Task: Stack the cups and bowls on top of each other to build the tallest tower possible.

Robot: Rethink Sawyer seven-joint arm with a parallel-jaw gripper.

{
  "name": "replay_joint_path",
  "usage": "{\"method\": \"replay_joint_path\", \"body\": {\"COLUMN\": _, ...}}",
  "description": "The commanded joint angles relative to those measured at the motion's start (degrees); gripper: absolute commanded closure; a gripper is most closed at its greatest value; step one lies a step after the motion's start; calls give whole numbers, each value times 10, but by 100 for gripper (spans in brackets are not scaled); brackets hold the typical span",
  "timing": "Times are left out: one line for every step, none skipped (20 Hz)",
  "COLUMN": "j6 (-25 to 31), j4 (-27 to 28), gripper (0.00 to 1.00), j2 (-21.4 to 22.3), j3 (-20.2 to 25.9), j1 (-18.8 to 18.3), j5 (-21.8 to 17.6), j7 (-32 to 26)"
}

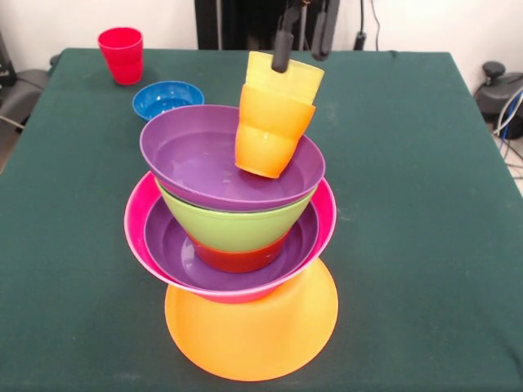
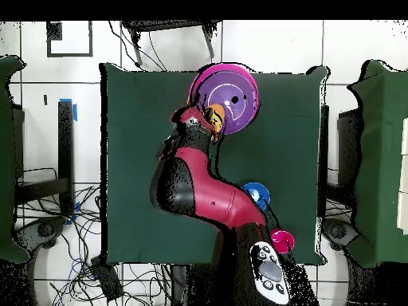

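My gripper (image 1: 299, 51) was open at the rim of the pale yellow cup (image 1: 284, 79), which sat nested in the orange cup (image 1: 268, 135). Both tilted inside the top purple bowl (image 1: 204, 159) of the tower (image 1: 237, 237). The blue bowl (image 1: 166, 98) and red cup (image 1: 122, 55) stood apart on the table (image 1: 425, 204).

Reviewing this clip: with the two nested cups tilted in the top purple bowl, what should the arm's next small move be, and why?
Probably stay open and back away: the gripper sits at the yellow cup, nested with the orange cup, which already leans inside the top purple bowl.
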State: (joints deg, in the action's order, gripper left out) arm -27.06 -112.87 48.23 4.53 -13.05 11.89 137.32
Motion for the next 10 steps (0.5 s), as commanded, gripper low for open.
{"method": "replay_joint_path", "body": {"j6": 22, "j4": -37, "gripper": 0, "j2": -19, "j3": 54, "j1": 1, "j5": -45, "j7": 103}}
{"method": "replay_joint_path", "body": {"j6": 22, "j4": -37, "gripper": 0, "j2": -19, "j3": 53, "j1": 1, "j5": -45, "j7": 103}}
{"method": "replay_joint_path", "body": {"j6": 24, "j4": -36, "gripper": 0, "j2": -19, "j3": 55, "j1": -1, "j5": -48, "j7": 102}}
{"method": "replay_joint_path", "body": {"j6": 26, "j4": -36, "gripper": 0, "j2": -18, "j3": 55, "j1": -1, "j5": -47, "j7": 101}}
{"method": "replay_joint_path", "body": {"j6": 27, "j4": -36, "gripper": 0, "j2": -18, "j3": 54, "j1": -1, "j5": -47, "j7": 101}}
{"method": "replay_joint_path", "body": {"j6": 26, "j4": -38, "gripper": 0, "j2": -16, "j3": 52, "j1": 1, "j5": -44, "j7": 101}}
{"method": "replay_joint_path", "body": {"j6": 28, "j4": -40, "gripper": 0, "j2": -14, "j3": 50, "j1": 3, "j5": -42, "j7": 101}}
{"method": "replay_joint_path", "body": {"j6": 30, "j4": -41, "gripper": 0, "j2": -10, "j3": 47, "j1": 5, "j5": -41, "j7": 99}}
{"method": "replay_joint_path", "body": {"j6": 37, "j4": -42, "gripper": 0, "j2": -6, "j3": 49, "j1": 2, "j5": -42, "j7": 98}}
{"method": "replay_joint_path", "body": {"j6": 40, "j4": -42, "gripper": 0, "j2": -2, "j3": 47, "j1": 4, "j5": -41, "j7": 95}}
